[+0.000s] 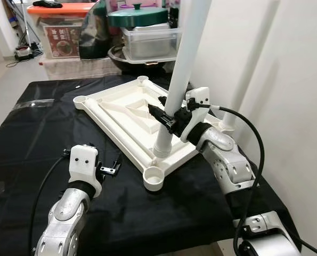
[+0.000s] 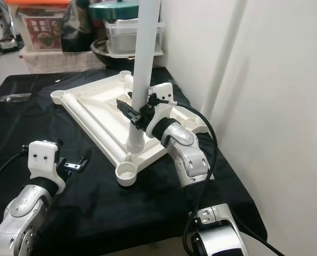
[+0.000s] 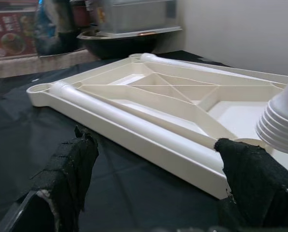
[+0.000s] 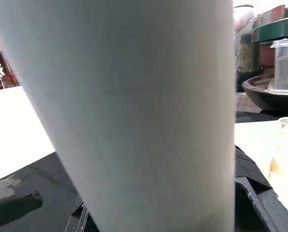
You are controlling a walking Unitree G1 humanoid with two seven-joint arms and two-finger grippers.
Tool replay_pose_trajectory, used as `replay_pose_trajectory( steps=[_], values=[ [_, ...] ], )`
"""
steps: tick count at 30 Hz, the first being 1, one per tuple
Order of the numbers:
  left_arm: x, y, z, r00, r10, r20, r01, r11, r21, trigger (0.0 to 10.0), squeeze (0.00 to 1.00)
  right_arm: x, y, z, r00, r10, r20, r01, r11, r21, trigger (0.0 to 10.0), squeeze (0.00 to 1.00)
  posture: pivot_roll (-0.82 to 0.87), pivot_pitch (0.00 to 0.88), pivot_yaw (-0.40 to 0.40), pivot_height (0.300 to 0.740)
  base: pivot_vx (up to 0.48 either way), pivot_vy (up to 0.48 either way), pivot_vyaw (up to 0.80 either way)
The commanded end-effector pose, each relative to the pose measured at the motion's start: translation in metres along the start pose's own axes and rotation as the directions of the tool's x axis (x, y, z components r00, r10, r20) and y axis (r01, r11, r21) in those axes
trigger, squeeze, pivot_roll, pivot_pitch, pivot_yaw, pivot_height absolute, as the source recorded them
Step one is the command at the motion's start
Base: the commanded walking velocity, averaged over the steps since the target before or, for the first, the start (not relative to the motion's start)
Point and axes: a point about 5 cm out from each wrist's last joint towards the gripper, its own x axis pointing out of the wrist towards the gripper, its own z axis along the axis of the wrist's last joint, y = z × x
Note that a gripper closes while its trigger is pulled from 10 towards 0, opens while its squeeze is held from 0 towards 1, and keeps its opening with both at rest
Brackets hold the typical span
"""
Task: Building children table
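The white leg (image 1: 186, 64) is running out of the top of both eye views, so its upper end is not showing. Its threaded foot is hanging just behind the near corner socket on the upturned tabletop (image 1: 127, 113), leaving the empty cup showing. The right hand (image 1: 171, 120) is wrapping around the leg, and the far finger is disappearing behind it. In the right wrist view the leg is looming so close that it is blurring and blocking nearly everything behind. The left hand's fingers are looking large; their lower parts are being cut off by the left wrist view's lower edge. The black-clothed surface (image 1: 35, 138) is running off the left edge.
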Motion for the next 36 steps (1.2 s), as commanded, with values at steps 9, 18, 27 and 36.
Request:
replay_pose_trajectory(
  steps=[9,18,27,36],
  values=[
    [-0.002,0.003,0.0,1.0,0.01,0.01,-0.01,1.0,-0.02,10.0,0.0,0.002,0.001,0.002,1.0,0.001,0.016,-0.001,1.0,-0.009,10.0,0.0,0.05,0.0,-0.061,0.74,0.0,0.32,0.0],
    [-0.004,0.003,0.0,1.0,-0.005,0.014,0.005,1.0,-0.02,10.0,0.0,-0.001,-0.003,0.006,1.0,0.021,0.016,-0.02,0.996,-0.082,10.0,0.0,0.05,0.0,-0.058,0.74,0.0,0.0,0.0],
    [-0.005,0.003,-0.001,1.0,-0.015,0.014,0.015,1.0,-0.023,10.0,0.0,-0.029,-0.004,0.01,0.976,0.206,-0.074,-0.214,0.967,-0.135,10.0,0.0,0.03,0.0,-0.053,0.74,0.0,0.0,0.0],
    [-0.004,0.002,-0.002,1.0,-0.027,0.014,0.027,0.999,-0.028,10.0,0.0,-0.045,0.009,-0.001,0.946,0.3,-0.121,-0.315,0.941,-0.128,10.0,0.0,0.03,0.0,-0.042,0.74,0.0,0.0,0.0]
  ],
)
